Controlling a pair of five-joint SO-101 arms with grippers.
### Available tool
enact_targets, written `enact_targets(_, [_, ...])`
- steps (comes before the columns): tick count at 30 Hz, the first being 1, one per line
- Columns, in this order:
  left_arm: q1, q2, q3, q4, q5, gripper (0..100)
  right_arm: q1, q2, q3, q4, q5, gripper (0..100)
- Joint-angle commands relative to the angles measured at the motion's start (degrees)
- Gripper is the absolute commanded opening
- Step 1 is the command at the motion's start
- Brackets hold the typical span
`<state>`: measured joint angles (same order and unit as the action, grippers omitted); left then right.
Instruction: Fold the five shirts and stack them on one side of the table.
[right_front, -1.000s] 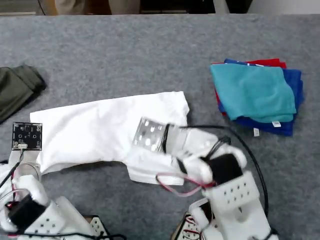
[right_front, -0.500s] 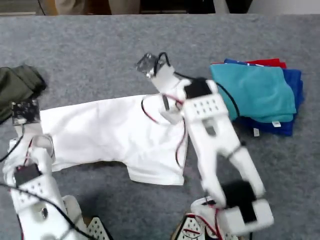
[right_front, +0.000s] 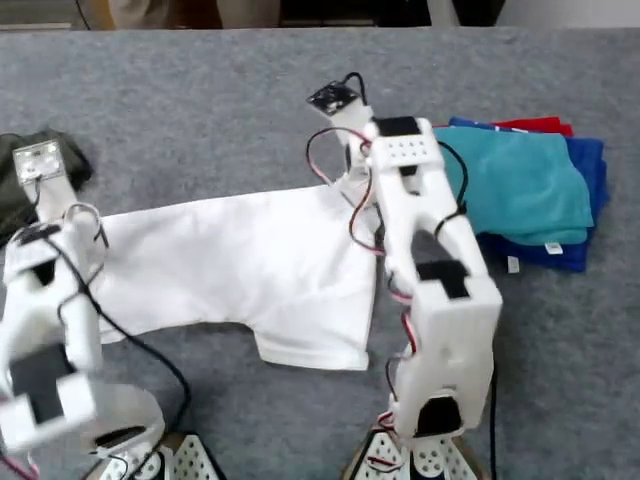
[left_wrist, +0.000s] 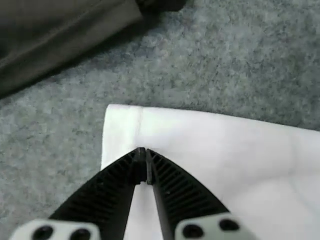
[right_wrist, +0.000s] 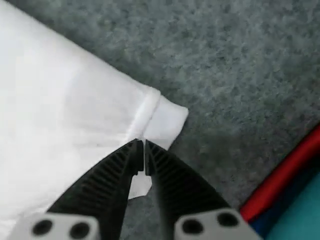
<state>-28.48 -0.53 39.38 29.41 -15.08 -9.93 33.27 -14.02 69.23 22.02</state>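
- The white shirt (right_front: 240, 270) lies spread out mid-table.
- The left gripper (left_wrist: 143, 167) has its jaws closed at the shirt's left corner, seemingly pinching fabric.
- The right gripper (right_wrist: 141, 155) is closed likewise at the far right corner.
- A folded stack (right_front: 520, 190) sits to the right, an olive shirt (right_front: 25, 180) to the left.

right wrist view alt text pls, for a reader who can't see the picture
The black right pincer, shut, has its tips together at the hemmed corner of a white shirt lying flat on the grey table. Beside that corner, across a strip of bare table, show the red, blue and teal edges of a stack of folded shirts.
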Motion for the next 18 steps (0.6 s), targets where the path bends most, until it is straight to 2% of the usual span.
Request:
enact_targets(1, [1.2,7.2,-9.5,-0.7,0.4,2,2.6,8.0,-13.4,3.3,-0.4,1.9])
enact_targets(6, [1.7,10.7,-14.9,-0.6,0.4,2,2.9,18.2,-33.9,13.1,-0.4,1.9])
enact_targets(12, [1.8,11.2,-15.6,-0.6,0.4,2,2.9,29.4,-56.4,20.3,-0.4,1.9])
enact_targets(15, [1.8,10.8,-15.2,-0.6,0.4,2,2.8,32.6,-66.8,28.0,-0.4,1.9])
enact_targets(18, [1.4,9.5,-16.8,4.8,-0.1,2,2.8,32.7,-76.8,33.4,0.1,1.9])
